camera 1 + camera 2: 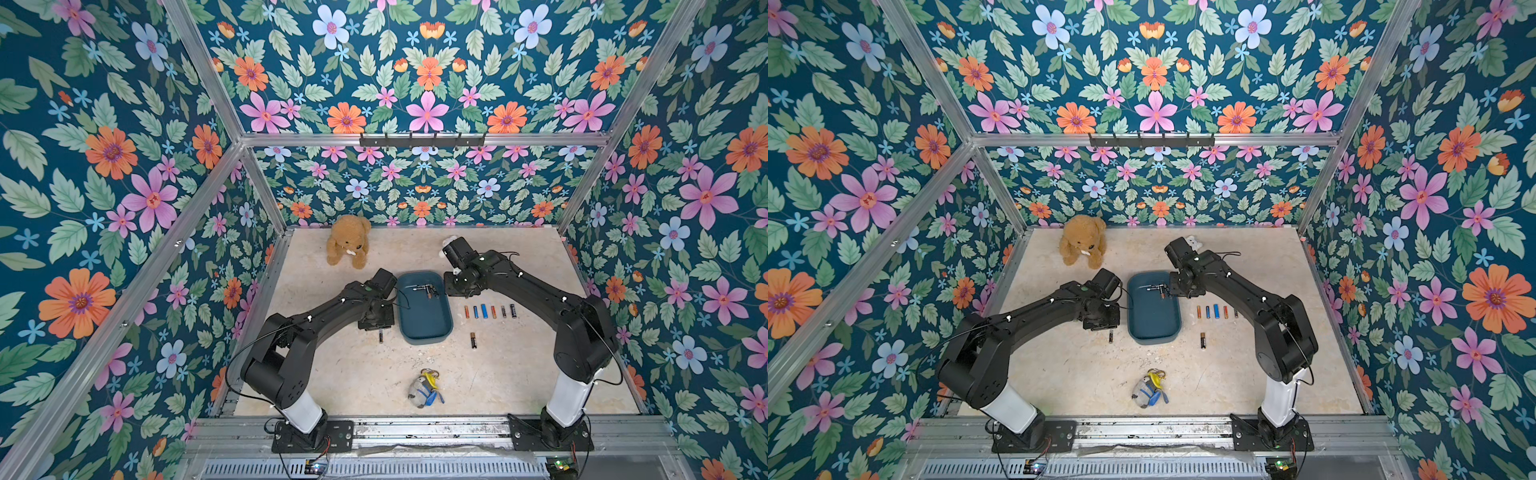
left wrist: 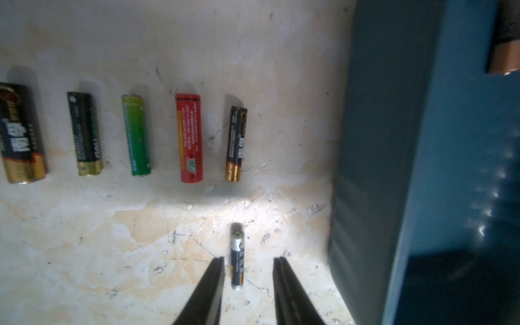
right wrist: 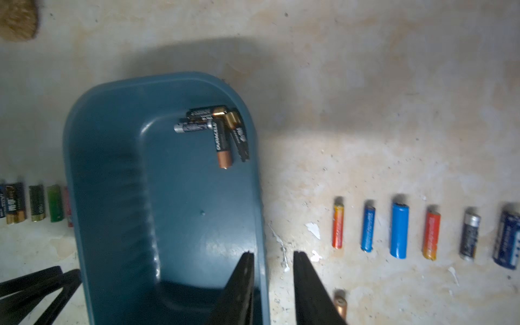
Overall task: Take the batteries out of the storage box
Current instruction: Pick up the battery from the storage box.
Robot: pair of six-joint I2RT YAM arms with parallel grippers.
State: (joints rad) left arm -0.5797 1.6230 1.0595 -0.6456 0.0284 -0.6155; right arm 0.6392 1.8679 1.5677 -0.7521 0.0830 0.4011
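Teal storage box (image 3: 112,197) rim inside parted right tool (image 3: 271,257); left tool (image 2: 249,257) parted astride battery (image 2: 237,253).

Batteries (image 3: 399,230) roughly eighteen, four inside one storage box (image 1: 424,328); teddy bear (image 1: 348,247) one.

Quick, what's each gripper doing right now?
Left gripper: open, small black battery lying unclamped between its jaws.
Right gripper: open, holding nothing, astride the storage box wall.

At your right gripper (image 3: 273,254), the box (image 3: 118,183) is smooth, glossy plastic; the table (image 3: 365,112) looks matt, chipped, rough.
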